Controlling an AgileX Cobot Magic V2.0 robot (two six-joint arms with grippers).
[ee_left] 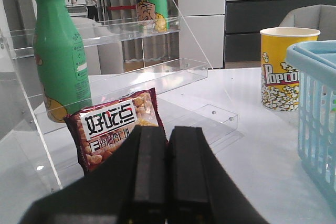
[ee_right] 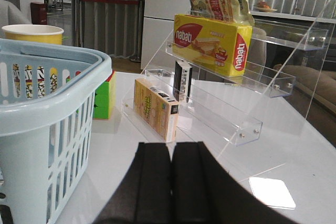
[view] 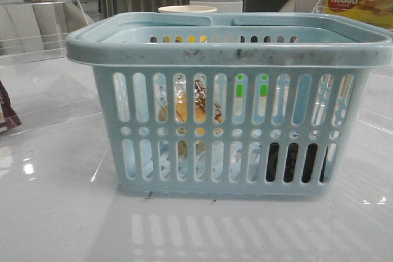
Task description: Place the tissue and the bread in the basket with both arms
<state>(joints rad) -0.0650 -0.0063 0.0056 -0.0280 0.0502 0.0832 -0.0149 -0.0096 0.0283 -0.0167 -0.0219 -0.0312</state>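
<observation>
While wrist views miss them, basket (view: pixel 227 59) slots reveal bread (view: pixel 184 105), tissue (view: pixel 291 162)

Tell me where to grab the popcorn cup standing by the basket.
Grip the popcorn cup across its mid wall, below the rim. It stands upright and round, so a level sideways hold suits it. Come from the left pincer side, since the basket crowds its other flank. The pincer is shut and must open first.

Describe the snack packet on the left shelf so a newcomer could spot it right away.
Find the clear stepped shelf left of the blue basket. On its lowest step, beside the tall green bottle, leans a dark red snack packet. It alone carries a white label with bold Chinese characters.
</observation>
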